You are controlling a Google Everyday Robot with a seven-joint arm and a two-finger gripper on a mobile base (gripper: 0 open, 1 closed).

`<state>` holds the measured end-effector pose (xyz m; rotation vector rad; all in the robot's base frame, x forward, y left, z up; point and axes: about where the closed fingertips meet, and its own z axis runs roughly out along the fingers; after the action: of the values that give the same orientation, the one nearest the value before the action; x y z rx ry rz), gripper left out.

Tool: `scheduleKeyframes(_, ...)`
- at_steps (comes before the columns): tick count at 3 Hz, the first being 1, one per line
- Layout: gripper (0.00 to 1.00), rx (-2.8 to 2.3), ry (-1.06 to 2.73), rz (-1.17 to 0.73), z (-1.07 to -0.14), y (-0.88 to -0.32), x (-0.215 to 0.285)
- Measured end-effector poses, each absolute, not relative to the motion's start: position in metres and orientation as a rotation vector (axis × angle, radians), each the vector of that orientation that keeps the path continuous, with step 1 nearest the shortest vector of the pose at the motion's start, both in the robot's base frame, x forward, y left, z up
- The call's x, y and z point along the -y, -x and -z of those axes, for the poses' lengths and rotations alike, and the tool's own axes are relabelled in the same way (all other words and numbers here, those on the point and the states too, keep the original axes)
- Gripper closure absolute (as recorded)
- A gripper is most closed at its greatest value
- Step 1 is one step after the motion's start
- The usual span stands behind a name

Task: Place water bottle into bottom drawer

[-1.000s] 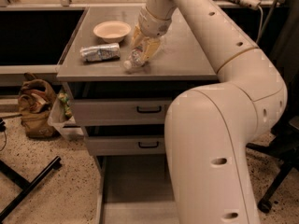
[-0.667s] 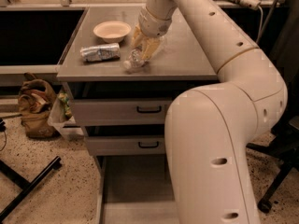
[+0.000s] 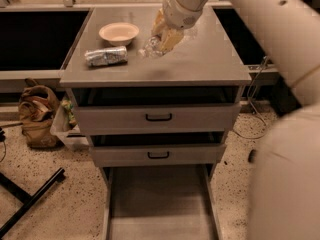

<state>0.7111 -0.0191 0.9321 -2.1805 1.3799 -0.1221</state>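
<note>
The water bottle (image 3: 149, 47), small and clear, is in my gripper (image 3: 161, 39) above the front middle of the grey cabinet top (image 3: 200, 64). The gripper's yellowish fingers (image 3: 170, 36) are closed around the bottle, which tilts down to the left and is lifted slightly off the top. My white arm reaches in from the upper right. The bottom drawer (image 3: 157, 204) is pulled out at floor level below the cabinet front, a plain grey tray with side rails and nothing visible in it.
A pale bowl (image 3: 119, 33) and a crinkled silvery foil packet (image 3: 106, 56) sit on the left of the top. Two shallower drawers with black handles (image 3: 159, 117) stand slightly open. A brown bag (image 3: 37, 114) and black stand legs (image 3: 30, 204) are on the floor at left. My white body (image 3: 287, 179) fills the right.
The gripper has risen with the water bottle, which now sits higher over the cabinet top than before. The bowl, the foil packet and the drawers have not moved.
</note>
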Motion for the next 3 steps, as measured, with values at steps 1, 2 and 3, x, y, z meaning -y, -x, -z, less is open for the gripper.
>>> scheduleKeyframes(1, 1.00, -1.451, 1.932, 0.256, -1.003, -0.663, 0.038)
scheduleKeyframes(2, 1.00, -1.458, 1.754, 0.319, -1.045, -0.607, 0.026)
scheduleKeyframes(3, 1.00, -1.450, 1.663, 0.317, -1.035, -0.570, -0.004)
